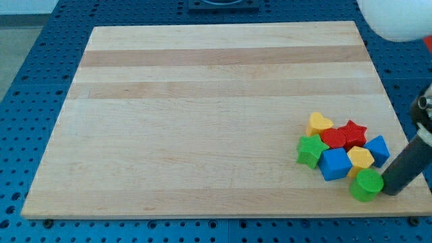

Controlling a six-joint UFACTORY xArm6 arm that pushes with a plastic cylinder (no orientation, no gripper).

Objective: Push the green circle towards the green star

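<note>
The green circle (366, 185) lies near the board's bottom right edge, at the lower end of a tight cluster of blocks. The green star (310, 150) is at the cluster's left end, up and to the left of the circle. A blue cube (335, 164) and a yellow hexagon (360, 158) sit between them. My tip (389, 190) comes in from the view's right and rests against the green circle's right side.
The cluster also holds a yellow heart (319, 123), a red star (353, 131), a red block (334, 138) and a blue block (378, 150). The wooden board (202, 101) lies on a blue perforated table. A white rounded object (398, 17) shows at the top right.
</note>
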